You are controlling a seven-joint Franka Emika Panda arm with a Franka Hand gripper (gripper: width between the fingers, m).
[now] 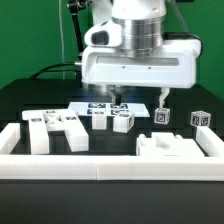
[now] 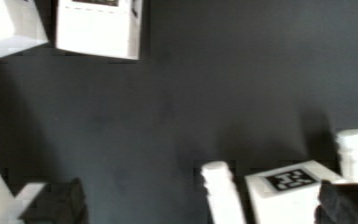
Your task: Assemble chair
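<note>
Exterior view: my end effector (image 1: 118, 101) hangs wide open and empty over the small tagged chair pieces (image 1: 111, 120) at mid-table. They lie just below, slightly nearer. Wrist view puts one tagged piece (image 2: 286, 180) between my jaws; long axis unclear.

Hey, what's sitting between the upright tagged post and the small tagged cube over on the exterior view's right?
Nothing. The exterior view shows only bare black table between the upright post and the small cube.
</note>
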